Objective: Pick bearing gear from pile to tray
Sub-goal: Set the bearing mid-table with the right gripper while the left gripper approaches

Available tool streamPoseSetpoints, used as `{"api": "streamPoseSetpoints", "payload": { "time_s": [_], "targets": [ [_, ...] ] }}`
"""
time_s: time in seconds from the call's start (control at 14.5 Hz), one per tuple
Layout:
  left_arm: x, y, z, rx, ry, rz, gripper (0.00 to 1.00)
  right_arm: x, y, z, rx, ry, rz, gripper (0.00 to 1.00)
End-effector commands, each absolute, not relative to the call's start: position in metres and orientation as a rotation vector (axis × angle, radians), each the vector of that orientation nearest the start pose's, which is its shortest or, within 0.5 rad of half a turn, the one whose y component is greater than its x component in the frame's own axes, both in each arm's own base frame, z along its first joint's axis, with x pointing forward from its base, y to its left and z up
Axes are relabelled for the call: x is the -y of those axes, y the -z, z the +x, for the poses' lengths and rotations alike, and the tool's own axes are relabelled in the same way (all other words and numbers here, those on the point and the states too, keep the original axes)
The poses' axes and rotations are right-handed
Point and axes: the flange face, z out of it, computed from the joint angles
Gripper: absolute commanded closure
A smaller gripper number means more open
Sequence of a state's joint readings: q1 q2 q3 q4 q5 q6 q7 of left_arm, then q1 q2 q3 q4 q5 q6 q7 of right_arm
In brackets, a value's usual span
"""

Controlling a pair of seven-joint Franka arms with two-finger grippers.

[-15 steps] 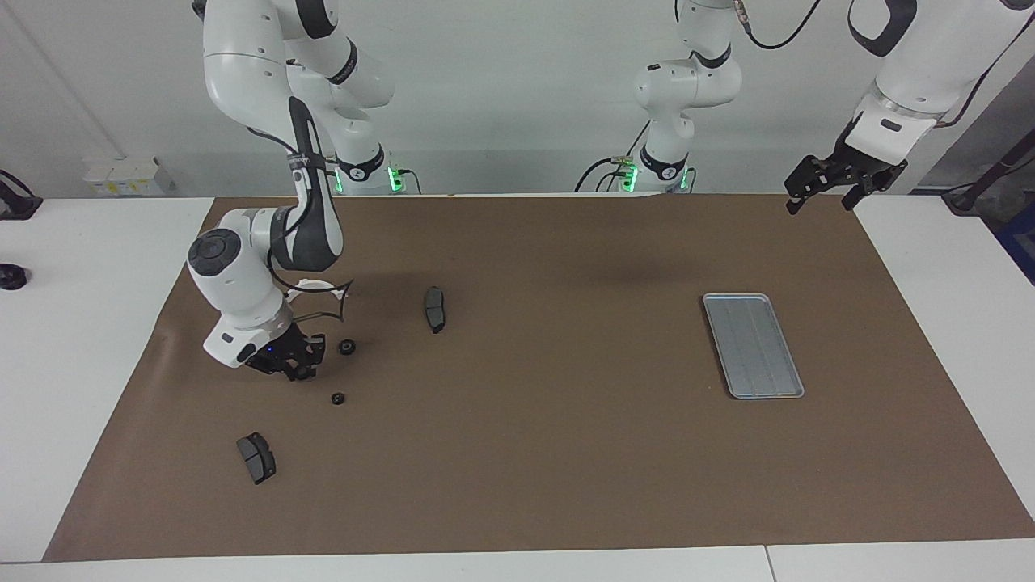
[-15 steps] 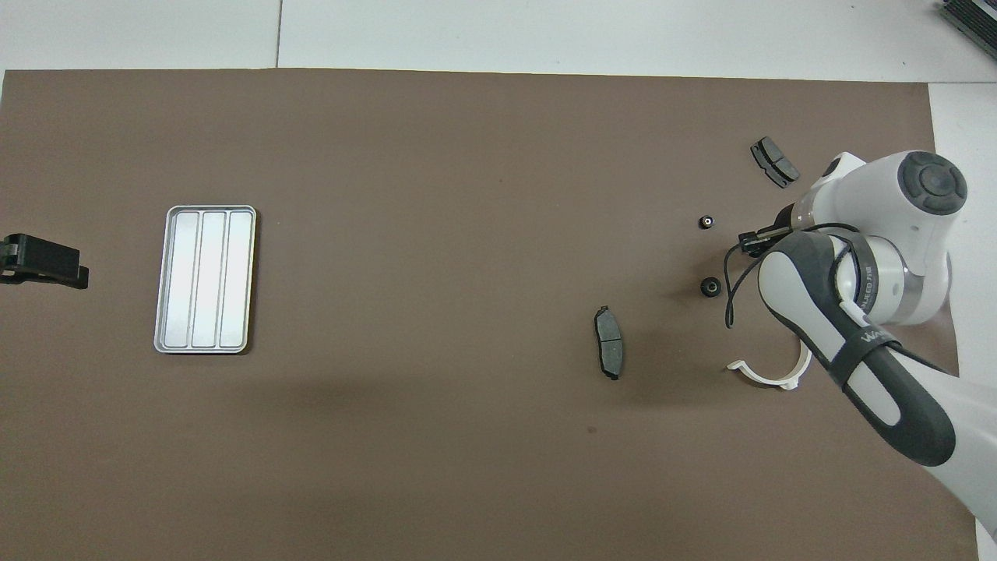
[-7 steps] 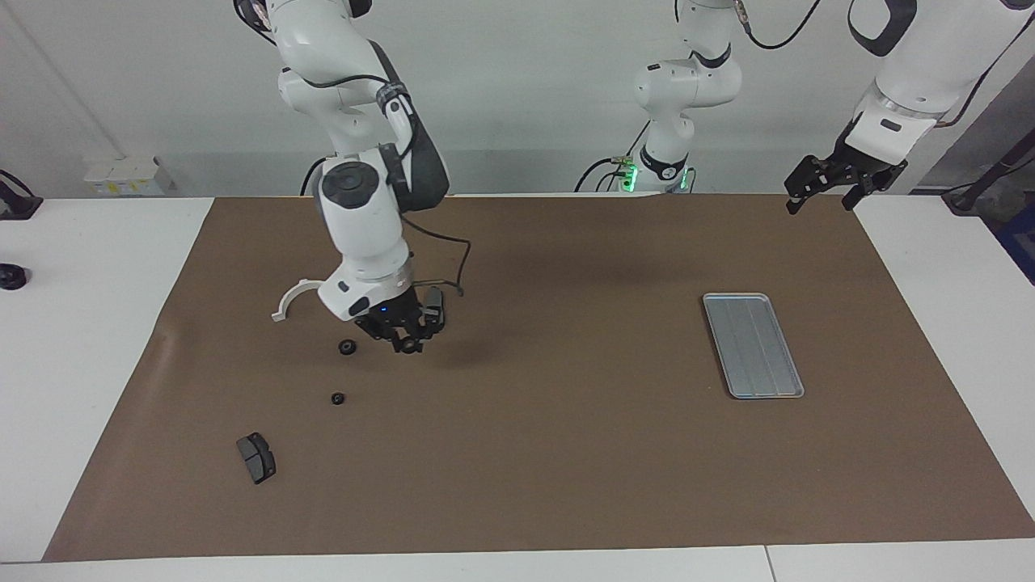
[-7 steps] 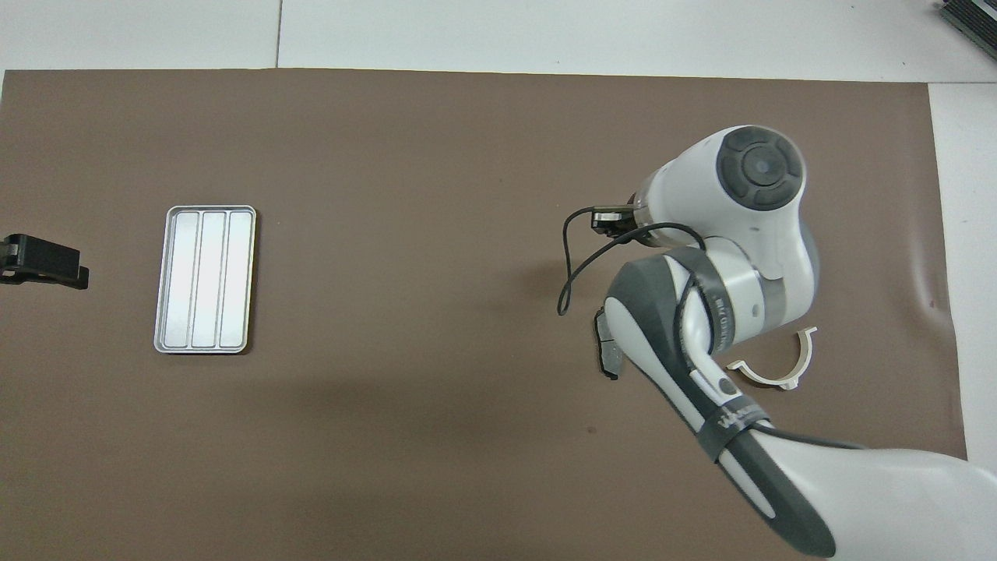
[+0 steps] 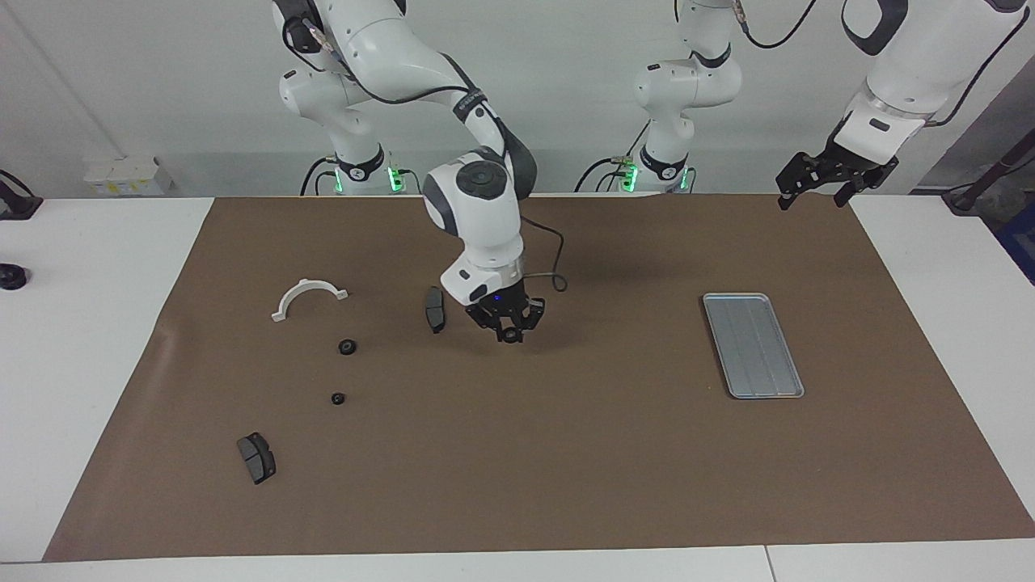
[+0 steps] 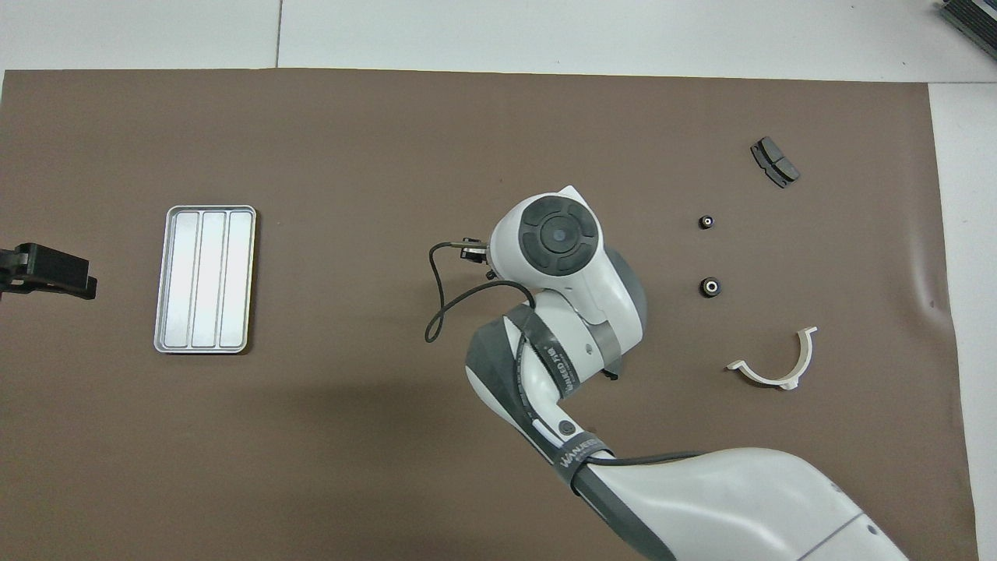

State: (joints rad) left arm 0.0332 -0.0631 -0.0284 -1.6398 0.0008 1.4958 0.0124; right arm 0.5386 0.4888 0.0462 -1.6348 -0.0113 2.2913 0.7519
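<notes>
- The right gripper (image 5: 509, 331) hangs just above the brown paper mat (image 5: 566, 453) in the middle of the facing view. It is clenched on a tiny black round gear (image 5: 509, 338) that shows between its fingertips.
- In the overhead view the right arm's white wrist covers that gripper and what it holds.
- The flat rectangular silver-grey metal tray (image 5: 752, 345) lies on the mat toward the left arm's end of the bench, at mid-height in both views (image 6: 204, 279). It is well apart from the right gripper and the held gear.
- The left gripper (image 5: 813, 190) waits in the air over the mat's corner at the top of the facing view, nearer the edge of the frame than the tray. It is released, with its fingers spread and nothing between them. In the overhead view it shows at the frame's edge (image 6: 47, 271), beside the tray.
- The rest of the pile lies toward the right arm's end of the bench.
- A white half-ring bracket (image 5: 307, 284) is there, open side down in the facing view.
- Two more small black gears lie below it in the frame, one (image 5: 347, 347) above the other (image 5: 337, 398), apart from each other.
- One dark grey brake pad (image 5: 435, 309) lies just beside the right gripper, between it and the bracket.
- A second dark grey brake pad (image 5: 256, 457) lies lowest in the facing view, well apart from the rest.
</notes>
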Motion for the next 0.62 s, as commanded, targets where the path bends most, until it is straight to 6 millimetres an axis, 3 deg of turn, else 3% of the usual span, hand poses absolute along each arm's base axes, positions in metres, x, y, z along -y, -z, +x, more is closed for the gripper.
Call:
{"api": "streamPoseSetpoints", "payload": {
  "time_s": [0.0, 0.14, 0.21, 0.28, 0.34, 0.48, 0.55],
  "targets": [
    [-0.003, -0.619, 0.519, -0.014, -0.097, -3.132, 0.00, -0.396, -0.332, 0.600, -0.275, 0.226, -3.020, 1.00],
    [0.004, -0.619, 0.527, -0.017, 0.002, -3.136, 0.00, -0.407, -0.307, 0.597, -0.293, 0.244, -3.001, 1.00],
    [0.010, -0.617, 0.529, 0.022, 0.024, -3.145, 0.00, -0.409, -0.304, 0.594, -0.296, 0.240, -3.002, 0.88],
    [0.025, -0.618, 0.532, 0.024, 0.051, -3.162, 0.00, -0.412, -0.305, 0.593, -0.293, 0.238, -3.001, 0.35],
    [0.042, -0.615, 0.535, 0.027, 0.062, -3.165, 0.00, -0.413, -0.307, 0.593, -0.291, 0.247, -3.003, 0.00],
    [0.076, -0.609, 0.545, 0.127, 0.087, -3.191, 0.00, -0.401, -0.316, 0.598, -0.280, 0.275, -3.037, 0.00],
    [0.100, -0.607, 0.550, 0.127, 0.108, -3.214, 0.00, -0.387, -0.334, 0.600, -0.286, 0.296, -3.059, 0.00]
  ]
}}
